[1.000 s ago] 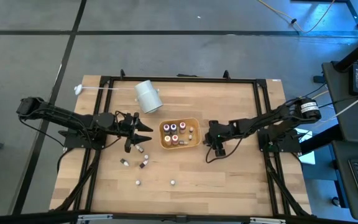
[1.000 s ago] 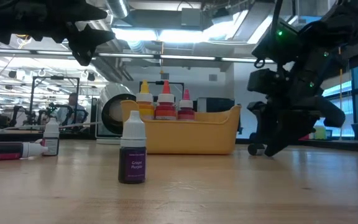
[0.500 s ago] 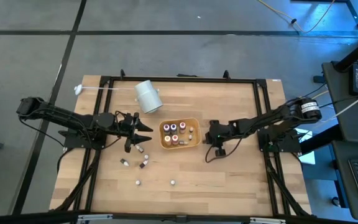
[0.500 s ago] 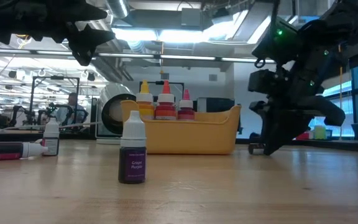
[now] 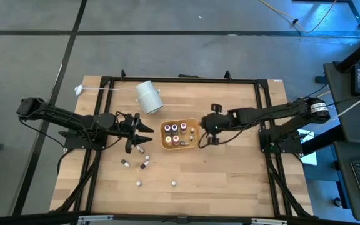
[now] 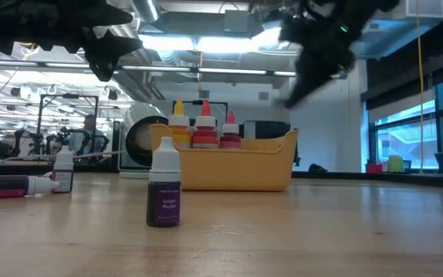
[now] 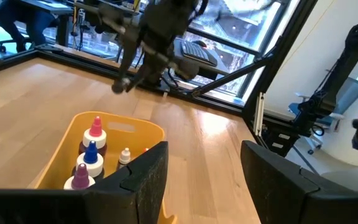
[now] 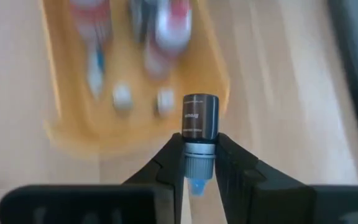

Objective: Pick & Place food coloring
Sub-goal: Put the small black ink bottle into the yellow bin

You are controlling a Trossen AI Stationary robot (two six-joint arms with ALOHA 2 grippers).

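Several food coloring bottles stand upright in the orange tray (image 5: 181,120), also in the low view (image 6: 229,171). More lie or stand loose on the table's near left (image 5: 140,150), among them a purple one (image 6: 164,192) upright on its base. My right gripper (image 5: 205,140) hangs above the tray's right end, shut on a dark bottle (image 8: 200,117). My left gripper (image 5: 145,133) stands open and level just left of the tray, touching nothing. My right gripper pinches the dark bottle by its pale neck (image 8: 200,151), just above the blue cap, between its two fingers (image 8: 169,163). The fingers slant down from the table's right side. The bottle's dark body sticks out past the fingertips, cap end toward the wrist, lifted clear.
A large white cylinder (image 5: 149,97) lies on its side at the far left of the tray. Bare wood (image 5: 236,169) stretches right of and nearer than the tray. Black frame rails (image 5: 264,94) run along the table's sides.
My right gripper stood low at the table to the right of the tray. It has since risen sharply and swung toward the tray, tipping less steeply, and carries the dark bottle up off the table. The left arm has kept still.
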